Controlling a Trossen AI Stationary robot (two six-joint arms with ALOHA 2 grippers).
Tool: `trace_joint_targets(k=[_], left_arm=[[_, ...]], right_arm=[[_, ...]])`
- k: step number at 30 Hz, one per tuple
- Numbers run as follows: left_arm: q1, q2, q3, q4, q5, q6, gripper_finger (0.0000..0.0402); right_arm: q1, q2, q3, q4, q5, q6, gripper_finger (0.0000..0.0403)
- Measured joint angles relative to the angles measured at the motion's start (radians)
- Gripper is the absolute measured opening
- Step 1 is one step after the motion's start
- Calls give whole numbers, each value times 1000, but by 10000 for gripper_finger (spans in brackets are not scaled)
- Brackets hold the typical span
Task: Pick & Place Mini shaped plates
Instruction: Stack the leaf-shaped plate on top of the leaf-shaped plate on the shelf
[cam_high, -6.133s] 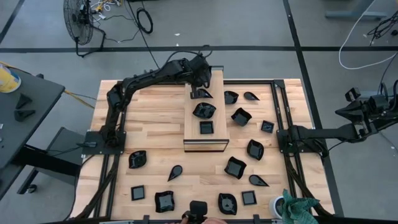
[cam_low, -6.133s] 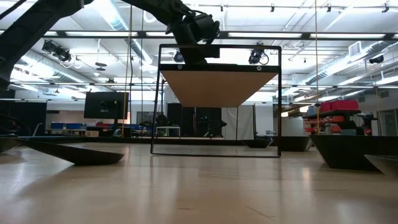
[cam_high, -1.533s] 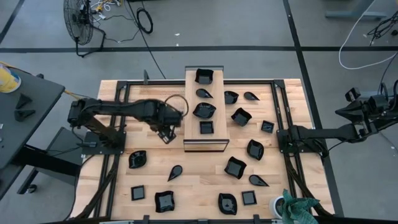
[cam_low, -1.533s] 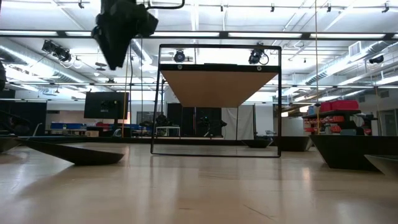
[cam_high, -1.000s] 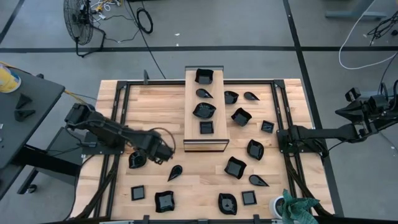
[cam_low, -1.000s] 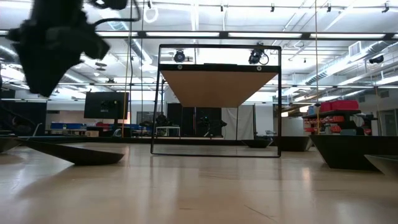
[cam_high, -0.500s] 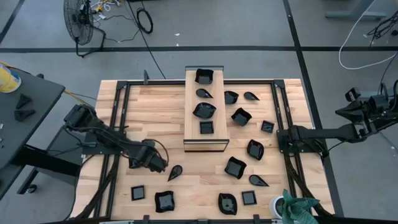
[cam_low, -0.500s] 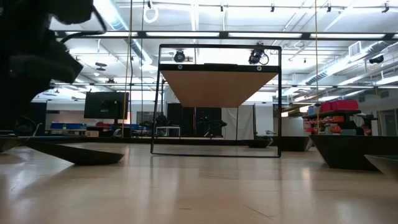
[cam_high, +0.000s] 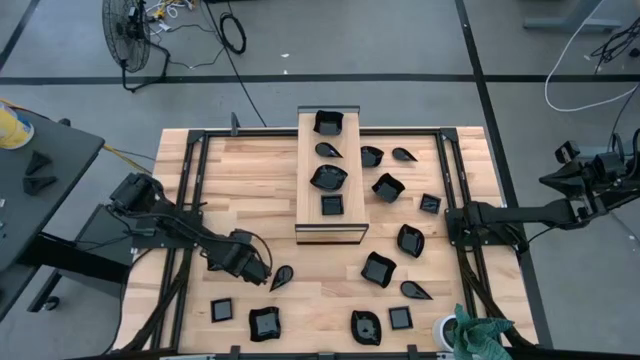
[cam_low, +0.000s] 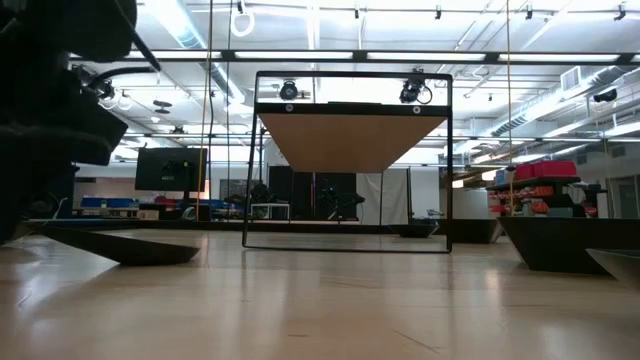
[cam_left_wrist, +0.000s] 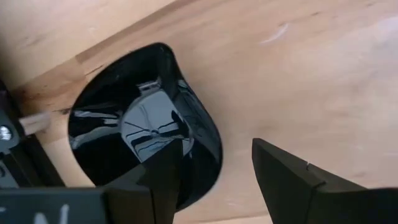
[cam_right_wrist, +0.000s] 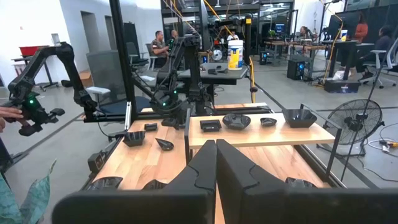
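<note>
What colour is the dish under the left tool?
Glossy black; the dish shows best in the left wrist view.

The table top (cam_high: 250, 190) shows pale butcher-block wood, smooth with a soft sheen. The raised board (cam_high: 328, 222) looks like the same light wood. The mini shaped plates (cam_high: 382, 269) gleam glossy black, and one (cam_left_wrist: 146, 134) mirrors its surroundings like glazed ceramic, perhaps plastic. Matt black metal frame rails (cam_high: 190, 200) edge the table. At lower right, a green leafy plant stands in a white pot.
</note>
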Motion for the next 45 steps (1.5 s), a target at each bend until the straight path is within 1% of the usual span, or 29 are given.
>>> trace_joint_targets(k=[11, 14, 17, 25, 31, 38, 45], left_arm=[[0, 40, 0, -5, 8, 27, 197], [0, 40, 0, -13, 15, 27, 192], [0, 40, 0, -14, 21, 28, 174], [0, 40, 0, -12, 21, 30, 102], [0, 40, 0, -11, 21, 29, 59], [0, 40, 0, -12, 21, 30, 30], [1, 40, 1, -14, 32, 65, 23]], right_arm=[[0, 0, 0, 0, 0, 0, 10], [0, 0, 0, 0, 0, 0, 10], [0, 0, 0, 0, 0, 0, 10], [0, 0, 0, 0, 0, 0, 10], [0, 0, 0, 0, 0, 0, 10], [0, 0, 0, 0, 0, 0, 10], [0, 0, 0, 0, 0, 0, 10]])
